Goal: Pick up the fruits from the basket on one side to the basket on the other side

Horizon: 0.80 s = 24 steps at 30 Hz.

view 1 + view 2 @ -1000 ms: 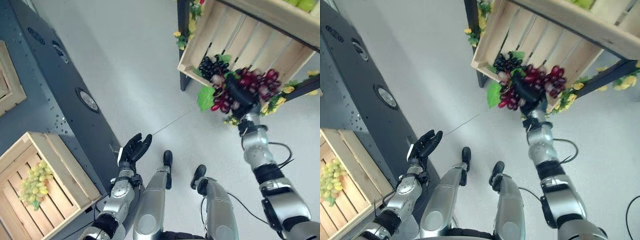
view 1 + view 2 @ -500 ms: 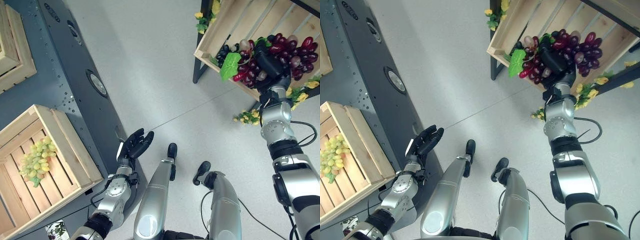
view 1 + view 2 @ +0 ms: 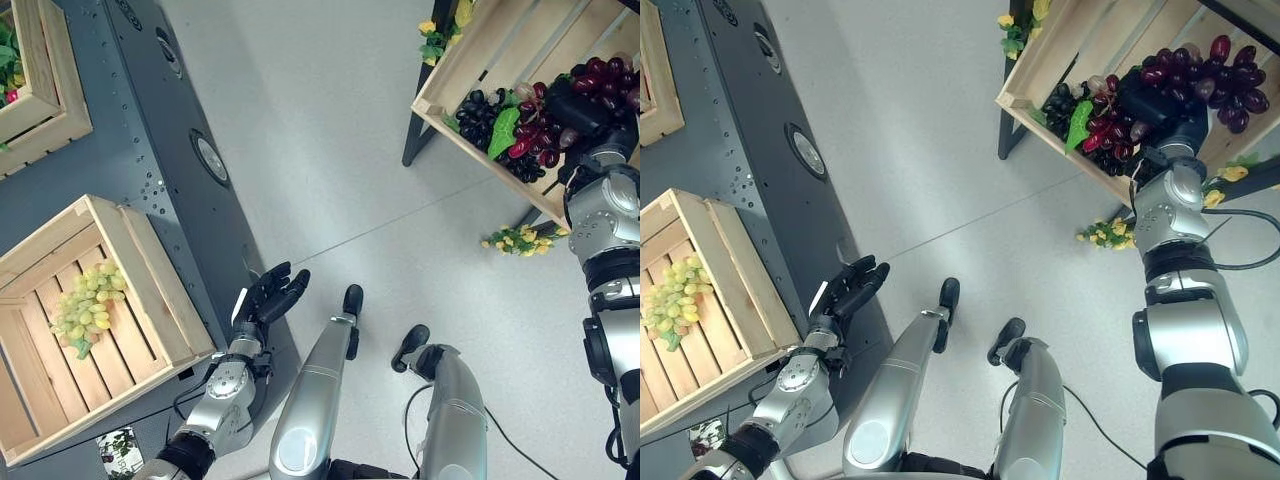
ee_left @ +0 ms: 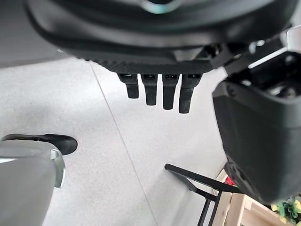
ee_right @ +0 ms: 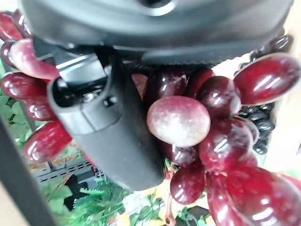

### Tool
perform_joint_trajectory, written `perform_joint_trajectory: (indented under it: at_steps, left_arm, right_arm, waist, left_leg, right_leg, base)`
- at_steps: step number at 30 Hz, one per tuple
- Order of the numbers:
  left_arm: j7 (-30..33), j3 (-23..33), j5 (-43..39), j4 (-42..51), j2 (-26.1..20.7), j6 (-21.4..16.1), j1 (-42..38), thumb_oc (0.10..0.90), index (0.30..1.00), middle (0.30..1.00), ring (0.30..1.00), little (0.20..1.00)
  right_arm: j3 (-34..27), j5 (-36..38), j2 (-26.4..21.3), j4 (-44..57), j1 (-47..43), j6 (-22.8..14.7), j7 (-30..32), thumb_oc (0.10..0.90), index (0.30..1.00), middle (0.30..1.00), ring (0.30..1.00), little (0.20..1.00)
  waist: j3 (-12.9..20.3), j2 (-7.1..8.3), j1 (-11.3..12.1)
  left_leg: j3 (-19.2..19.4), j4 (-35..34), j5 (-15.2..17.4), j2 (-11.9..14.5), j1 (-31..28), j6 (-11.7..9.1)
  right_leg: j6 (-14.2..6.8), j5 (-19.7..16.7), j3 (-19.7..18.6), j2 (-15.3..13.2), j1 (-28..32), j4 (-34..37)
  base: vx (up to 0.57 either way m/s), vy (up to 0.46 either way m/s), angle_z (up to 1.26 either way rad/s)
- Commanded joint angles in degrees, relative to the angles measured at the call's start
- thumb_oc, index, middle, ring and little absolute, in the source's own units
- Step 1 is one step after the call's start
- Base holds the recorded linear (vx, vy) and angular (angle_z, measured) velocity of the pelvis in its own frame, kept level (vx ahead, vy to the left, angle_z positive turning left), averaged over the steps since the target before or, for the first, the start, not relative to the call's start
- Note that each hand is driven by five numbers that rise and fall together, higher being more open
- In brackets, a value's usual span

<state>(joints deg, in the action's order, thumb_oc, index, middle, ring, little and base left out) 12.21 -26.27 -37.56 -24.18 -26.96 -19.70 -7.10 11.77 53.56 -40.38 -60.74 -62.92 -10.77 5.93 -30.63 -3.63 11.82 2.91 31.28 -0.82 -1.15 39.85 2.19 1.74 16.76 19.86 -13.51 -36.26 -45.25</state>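
My right hand [image 3: 1158,100] is shut on a bunch of red grapes [image 3: 1200,72] at the front rim of the slatted wooden crate [image 3: 470,55] on the right. Its thumb [image 5: 108,127] presses against the red grapes [image 5: 178,120]. A bunch of black grapes [image 3: 478,108] lies in that crate's near corner. On the left, a second wooden crate [image 3: 150,275] holds a bunch of green grapes [image 3: 88,300]. My left hand [image 3: 268,298] hangs open and empty low down beside the dark platform, its fingers [image 4: 160,92] straight.
The left crate rests on a dark grey platform [image 3: 150,150], with another wooden crate [image 3: 40,95] further back on it. The right crate sits tilted on a black stand with yellow flowers [image 3: 520,238] under it. Grey floor lies between the two sides.
The camera has swung, so the whole picture has shifted. My right hand has moved the red grapes further in over the right crate's front rim. The left hand has not changed.
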Motion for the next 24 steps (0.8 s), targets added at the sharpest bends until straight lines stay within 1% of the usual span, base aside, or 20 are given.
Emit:
perform_joint_trajectory:
  at_steps: [1, 2, 3, 5, 7, 9, 13, 15, 20, 22, 24]
  left_arm:
    - [-0.11, -0.68, -0.8, 7.3, -2.02, -5.58, 2.03, 0.8, 0.9, 0.9, 0.9, 0.9]
    - [-0.21, -0.62, -0.68, 7.48, -1.96, -5.57, 2.24, 0.8, 0.9, 0.9, 0.9, 0.9]
    - [-0.26, -0.56, -0.57, 7.7, -1.94, -5.54, 2.4, 0.8, 0.9, 0.9, 0.9, 0.9]
    - [-0.64, -0.5, -0.78, 7.82, -2.25, -5.76, 2.72, 0.8, 0.9, 0.9, 0.9, 0.9]
    - [-0.6, -0.24, -0.69, 8.21, -2.42, -5.7, 2.88, 0.8, 0.9, 0.9, 0.9, 0.9]
    - [-0.23, -0.37, -0.71, 8.71, -2.66, -5.6, 2.84, 0.8, 0.9, 0.9, 0.9, 0.9]
    - [0.03, -0.57, -0.86, 8.74, -2.85, -5.69, 2.92, 0.8, 0.9, 0.9, 0.9, 0.9]
    - [0.07, -0.67, -0.98, 8.9, -2.87, -5.57, 2.79, 0.8, 0.9, 0.9, 0.9, 0.9]
    - [0.78, -1.13, -0.97, 9.76, -2.79, -5.79, 3.03, 0.8, 0.9, 0.9, 0.9, 0.9]
    - [0.67, -1.16, -1.13, 9.81, -2.93, -5.8, 3.03, 0.8, 0.9, 0.9, 0.9, 0.9]
    - [0.8, -1.33, -1.21, 9.82, -2.95, -5.8, 2.97, 0.8, 0.9, 0.9, 0.9, 0.9]
  right_arm:
    - [3.56, -7.72, -10.72, 2.48, -11.62, -3.97, 4.21, 0.4, 0.3, 0.3, 0.3, 0.3]
    - [4.13, -9.43, -11.03, 2.26, -11.94, -3.13, 5.21, 0.8, 0.9, 0.9, 0.9, 0.9]
    - [4.59, -10.09, -11.14, 2.06, -12.04, -2.48, 5.14, 0.8, 0.9, 0.9, 0.9, 0.9]
    - [6.14, -15.44, -12.13, 1.14, -12.63, 2.15, 6.45, 0.8, 0.9, 0.9, 0.9, 0.9]
    - [8.87, -20.98, -13.39, -0.17, -13.29, 5.17, 7.65, 0.8, 0.9, 0.9, 0.9, 0.9]
    - [10.78, -22.77, -14.43, -1.26, -14.23, 6.85, 8.39, 0.8, 0.9, 0.9, 0.9, 0.9]
    - [12.44, -24.6, -15.07, -2.07, -15.46, 8.15, 9.53, 0.8, 0.9, 0.9, 0.9, 0.9]
    - [13.58, -25.28, -15.16, -2.71, -16.7, 10.24, 10.72, 0.8, 0.9, 0.9, 0.9, 0.9]
    - [14.98, -27.63, -15.39, -3.93, -18.15, 13.1, 12.47, 0.8, 0.9, 0.9, 0.9, 0.9]
    - [15.44, -28.48, -15.55, -4.84, -18.81, 14.03, 12.63, 0.8, 0.9, 0.9, 0.9, 0.9]
    - [15.74, -28.93, -15.59, -5.34, -19.12, 14.11, 12.28, 0.8, 0.9, 0.9, 0.9, 0.9]
  waist:
    - [0.84, -2.49, 0.11]
    - [0.84, -2.47, 0.16]
    - [0.84, -2.46, 0.22]
    - [0.84, -2.27, 0.18]
    - [0.84, -2.0, 0.21]
    - [0.84, -1.83, 0.15]
    - [0.84, -1.74, -0.02]
    - [0.84, -1.79, 0.0]
    - [0.84, -2.02, 0.01]
    - [0.84, -2.05, 0.1]
    - [0.84, -2.05, 0.14]
  left_leg:
    - [-0.26, 4.2, 11.88, -0.89, -2.99, 0.25]
    - [-0.24, 4.13, 11.9, -0.89, -3.12, 0.28]
    - [-0.24, 4.1, 11.92, -0.9, -3.17, 0.32]
    - [-0.07, 4.06, 12.03, -0.84, -3.5, 0.41]
    - [0.21, 3.82, 12.07, -0.61, -3.87, 0.58]
    - [0.39, 3.45, 12.11, -0.41, -4.35, 0.69]
    - [0.7, 3.28, 12.21, -0.17, -4.81, 0.71]
    - [0.85, 2.68, 12.14, -0.1, -5.27, 0.74]
    - [1.08, 2.08, 12.15, -0.04, -5.79, 0.8]
    - [1.21, 1.93, 12.11, -0.02, -5.94, 0.85]
    - [1.25, 1.68, 12.02, -0.01, -6.13, 0.83]
  right_leg:
    - [0.01, -3.0, -0.62, 0.08, 1.98, 3.38]
    - [0.01, -2.97, -0.6, 0.02, 2.07, 3.37]
    - [0.0, -2.98, -0.56, -0.07, 2.1, 3.39]
    - [-0.05, -3.01, -0.58, -0.13, 2.34, 3.44]
    - [-0.08, -3.08, -0.54, -0.17, 2.64, 3.66]
    - [-0.2, -3.13, -0.49, -0.22, 3.05, 3.94]
    - [-0.38, -3.16, -0.62, -0.15, 3.48, 4.17]
    - [-0.51, -3.27, -0.64, -0.14, 3.77, 4.65]
    - [-0.66, -3.25, -0.73, -0.2, 3.96, 4.8]
    - [-0.72, -3.29, -0.67, -0.24, 4.05, 4.85]
    - [-0.74, -3.33, -0.63, -0.23, 4.18, 5.0]
  base:
    - [0.02, 0.017, 0.04]
    - [0.01, 0.019, 0.03]
    - [0.02, 0.024, 0.04]
    - [0.02, 0.022, 0.03]
    - [0.0, 0.0, 0.0]
    - [0.0, 0.0, 0.0]
    - [0.0, 0.0, 0.0]
    - [0.01, 0.03, -0.03]
    - [0.0, 0.021, -0.01]
    - [0.0, 0.0, 0.0]
    - [0.0, 0.0, 0.0]
